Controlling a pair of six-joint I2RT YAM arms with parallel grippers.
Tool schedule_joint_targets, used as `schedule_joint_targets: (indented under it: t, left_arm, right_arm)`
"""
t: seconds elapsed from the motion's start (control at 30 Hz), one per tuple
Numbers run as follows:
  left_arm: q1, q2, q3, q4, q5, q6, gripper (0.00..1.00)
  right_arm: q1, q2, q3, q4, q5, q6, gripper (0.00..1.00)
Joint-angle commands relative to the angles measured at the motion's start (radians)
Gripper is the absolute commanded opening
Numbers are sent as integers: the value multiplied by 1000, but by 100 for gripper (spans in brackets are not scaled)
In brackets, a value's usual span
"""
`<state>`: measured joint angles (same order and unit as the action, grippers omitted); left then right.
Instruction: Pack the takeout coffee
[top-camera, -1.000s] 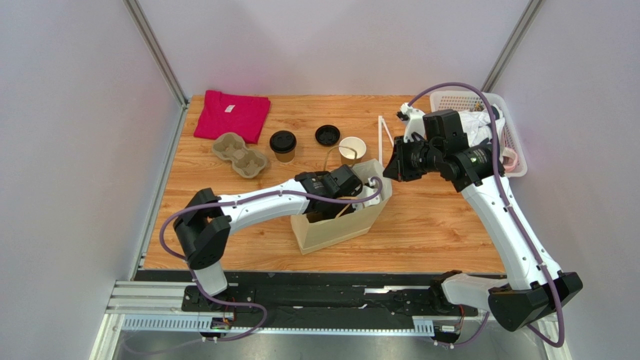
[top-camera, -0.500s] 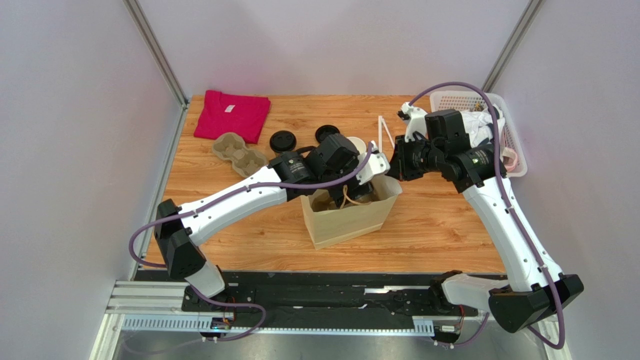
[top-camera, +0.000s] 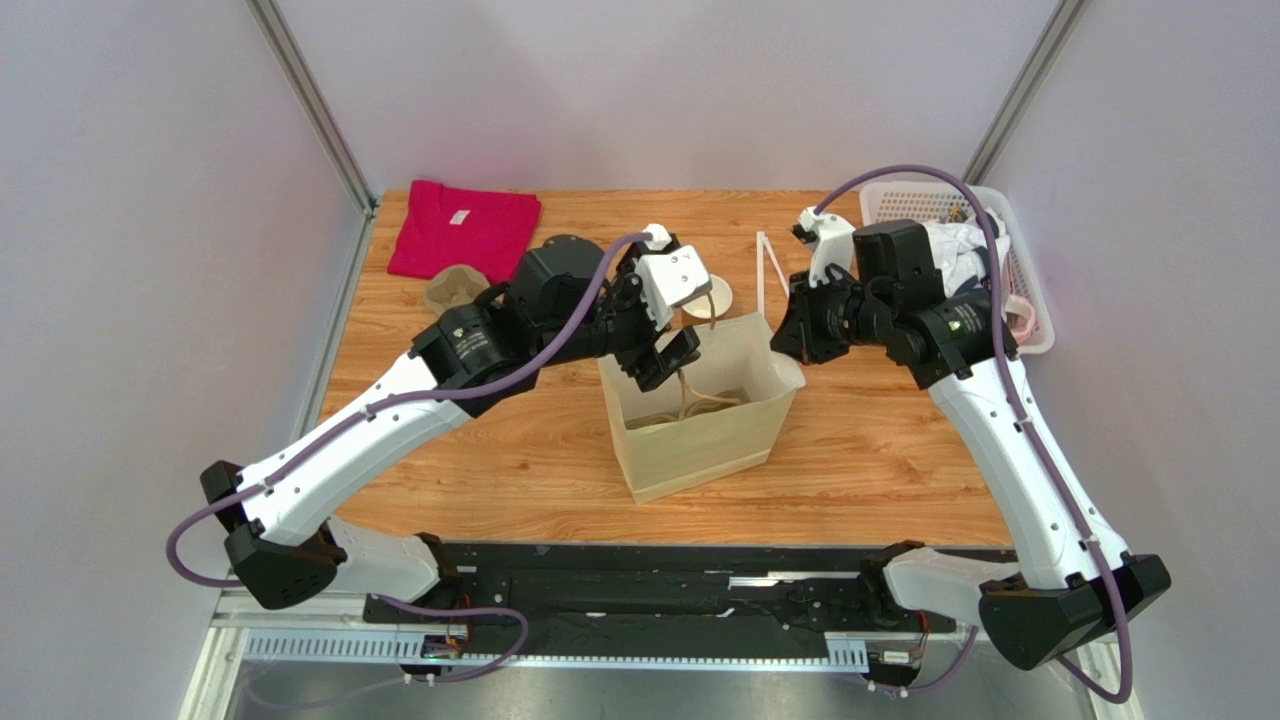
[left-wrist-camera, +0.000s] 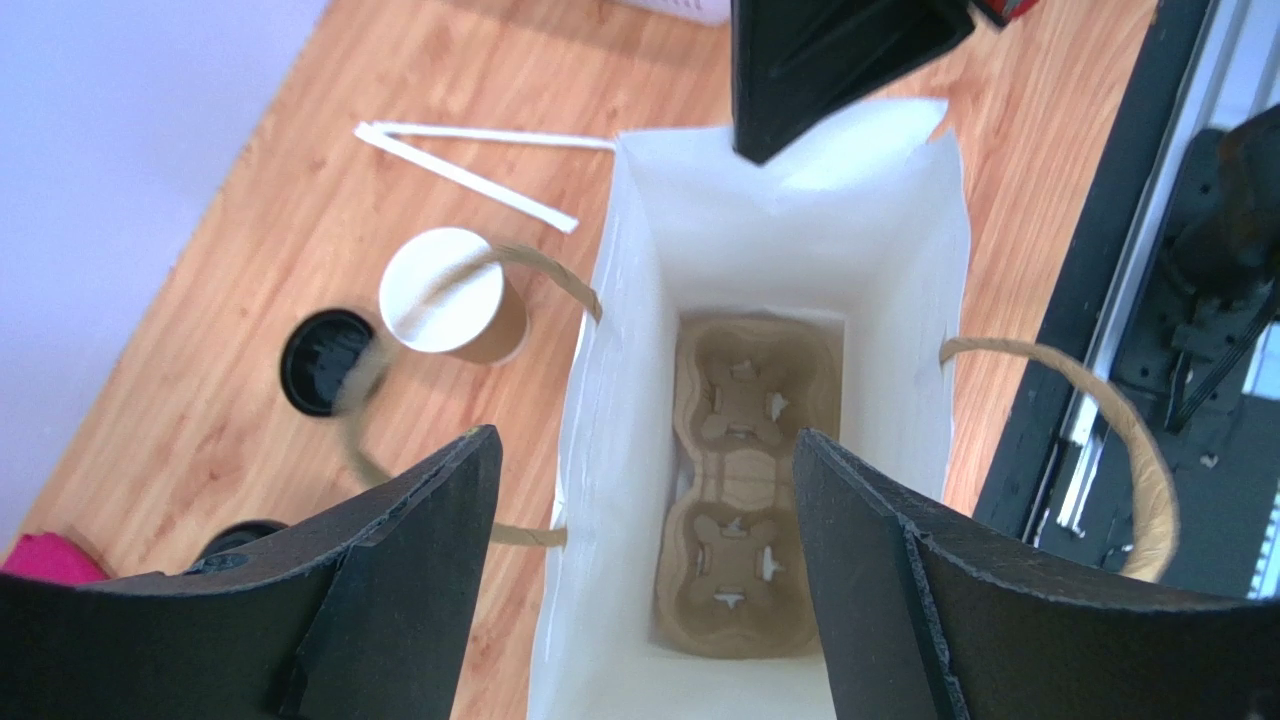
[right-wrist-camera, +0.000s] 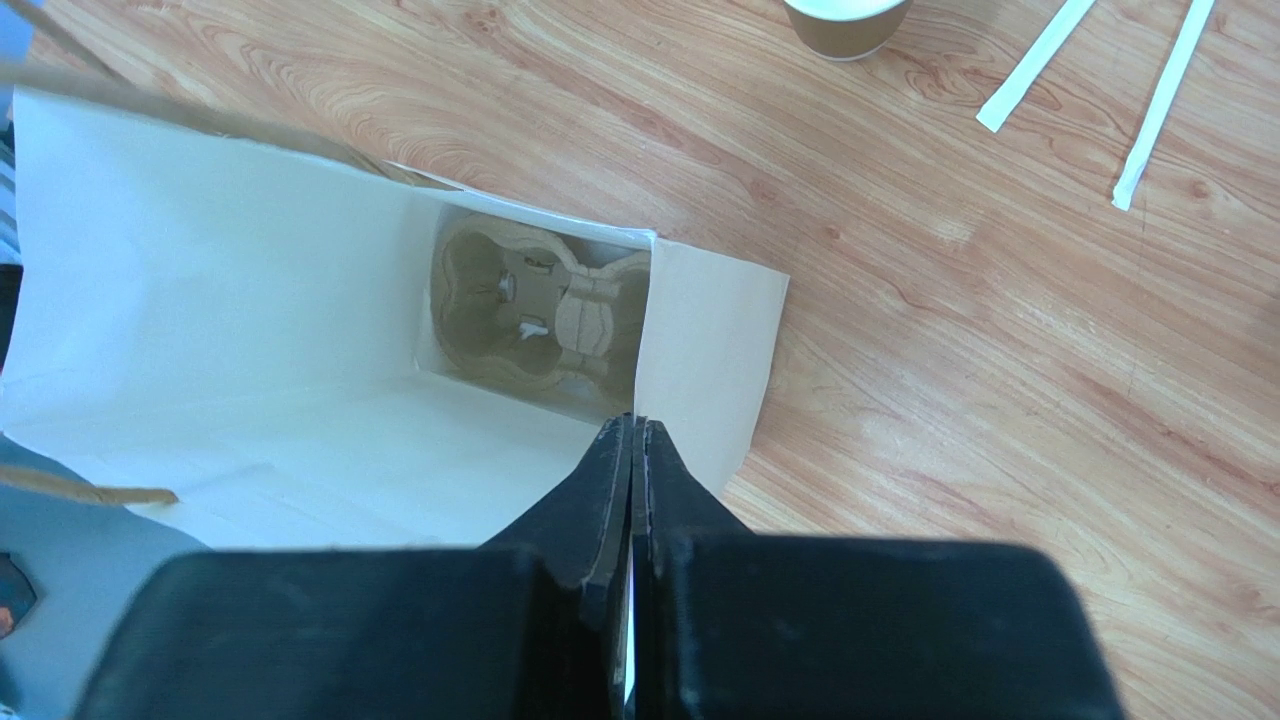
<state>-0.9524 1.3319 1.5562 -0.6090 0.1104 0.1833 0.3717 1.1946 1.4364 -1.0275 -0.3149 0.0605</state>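
Note:
The takeout coffee (left-wrist-camera: 238, 537) shows only as a sliver of black lid at the lower left of the left wrist view; in the top view my left arm hides it. A tan paper bag (top-camera: 699, 450) stands upright in mid-table, white inside (left-wrist-camera: 781, 225), with a brown cup carrier (left-wrist-camera: 751, 480) flat on its bottom. My left gripper (top-camera: 666, 357) hangs open above the bag's left rim, nothing between its fingers (left-wrist-camera: 646, 438). My right gripper (top-camera: 777, 333) is shut on the bag's right rim (right-wrist-camera: 633, 425).
An open tan cup (left-wrist-camera: 443, 293) and a loose black lid (left-wrist-camera: 320, 360) sit behind the bag, beside white straws (top-camera: 769, 278). A second carrier (top-camera: 451, 282) peeks out near a red shirt (top-camera: 458, 225). A white basket (top-camera: 992, 225) stands at the far right.
My left gripper has risen out of the bag and opened wider, its arm swinging back and left. The bag is still upright. The right gripper keeps its pinch.

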Motion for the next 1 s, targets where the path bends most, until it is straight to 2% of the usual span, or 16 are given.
schedule_joint_targets:
  t: [0.0, 0.1, 0.23, 0.33, 0.47, 0.57, 0.73, 0.97]
  left_arm:
    - [36, -37, -1, 41, 32, -47, 82]
    - [70, -75, -10, 61, 37, -80, 82]
    - [141, -131, -25, 120, -12, -151, 91]
    - [219, -160, -13, 111, -32, -203, 95]
    - [285, -200, -36, 84, -60, -214, 96]
    - [322, -238, -109, 80, -67, -212, 97]
    - [345, -315, -250, 84, 20, -186, 97]
    - [345, -413, -406, 126, 217, -116, 96]
  right_arm:
    - [1, -27, 7, 41, -39, -44, 0]
    - [-1, -30, 7, 46, -49, -56, 0]
    - [1, -50, 12, 64, -75, -114, 0]
    - [1, -85, 7, 87, -116, -142, 0]
    - [1, -154, -30, 124, -197, -224, 0]
    - [0, -200, -56, 132, -259, -293, 0]
    - [1, -247, -62, 107, -314, -389, 0]
    - [1, -265, -57, 80, -363, -511, 0]
